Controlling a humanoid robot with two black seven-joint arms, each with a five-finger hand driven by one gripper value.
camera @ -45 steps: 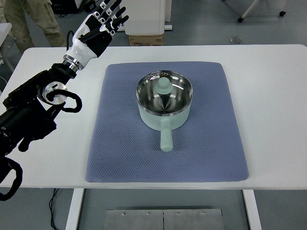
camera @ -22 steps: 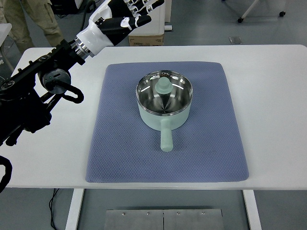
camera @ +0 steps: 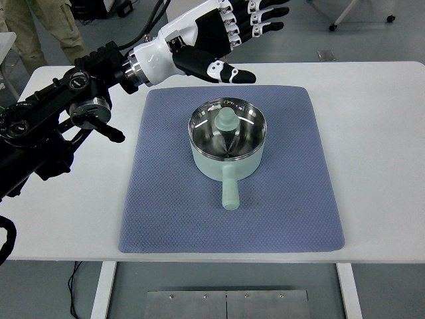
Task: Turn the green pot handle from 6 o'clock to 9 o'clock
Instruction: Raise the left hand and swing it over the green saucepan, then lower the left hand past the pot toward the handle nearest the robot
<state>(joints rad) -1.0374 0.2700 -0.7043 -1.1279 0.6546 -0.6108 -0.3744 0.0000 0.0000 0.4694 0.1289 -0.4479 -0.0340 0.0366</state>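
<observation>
The green pot (camera: 228, 145) sits on the blue mat (camera: 159, 199) near its middle, its handle (camera: 230, 189) pointing toward the near edge, at six o'clock. A pale green knob shows on the clear lid over the steel bowl. The mat lies on the white surface (camera: 378, 133). Above the mat's far edge, apart from the pot, the left robot hand (camera: 222, 36) hovers with fingers spread, holding nothing.

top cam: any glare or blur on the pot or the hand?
Top view: bright arc-shaped glints on the steel inside of the green pot, which also has a green knob on its clear lid; its handle is matte and sharp. The left hand is crisp, no motion smear. Lighting is soft, with only a faint shadow beside the pot on the blue mat.
</observation>
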